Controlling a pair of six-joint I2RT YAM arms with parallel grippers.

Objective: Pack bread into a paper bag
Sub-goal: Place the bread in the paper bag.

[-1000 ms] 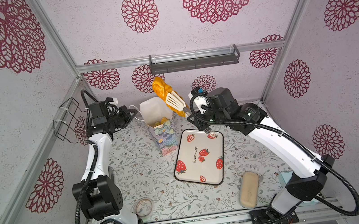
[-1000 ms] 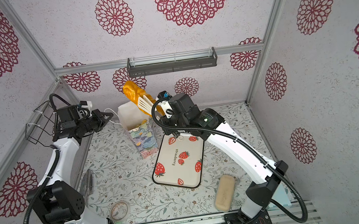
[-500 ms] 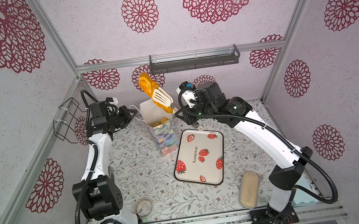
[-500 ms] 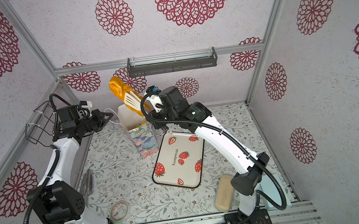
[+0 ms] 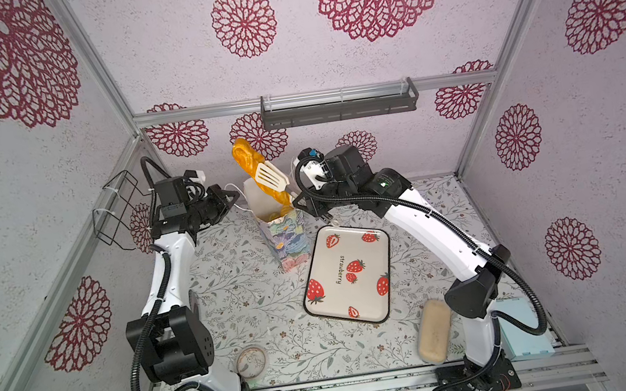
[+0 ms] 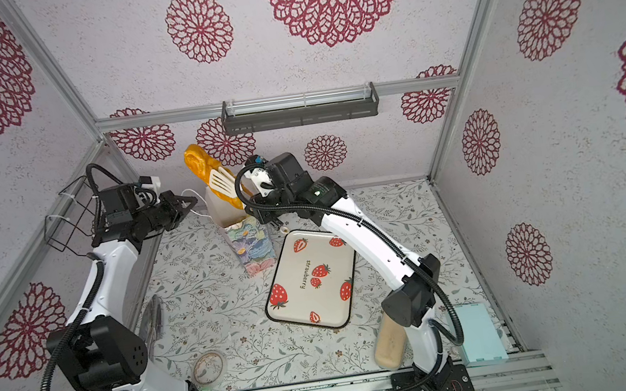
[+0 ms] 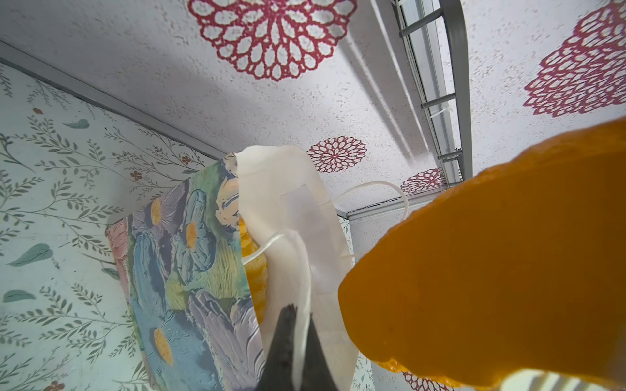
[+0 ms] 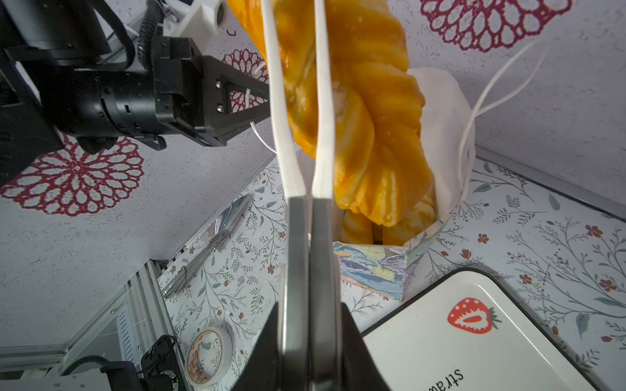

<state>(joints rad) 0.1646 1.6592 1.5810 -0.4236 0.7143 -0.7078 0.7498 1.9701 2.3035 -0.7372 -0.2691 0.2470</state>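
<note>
**Twisted loaf hanging tip-down in the bag mouth**

My right pincer (image 8: 310, 342) is squeezing tight on the tongs (image 5: 271, 177). The tongs are gripping the long twisted loaf (image 5: 247, 160), which is leaning steeply with its lower tip sitting inside the mouth of the paper bag (image 5: 286, 241). My left pincer (image 5: 227, 197) is clamping the bag's white cord handle (image 7: 299, 345). More bread (image 8: 359, 226) is lying inside the bag, which is standing on the counter (image 5: 242, 296) just beside the strawberry tray (image 5: 369, 263).
</note>
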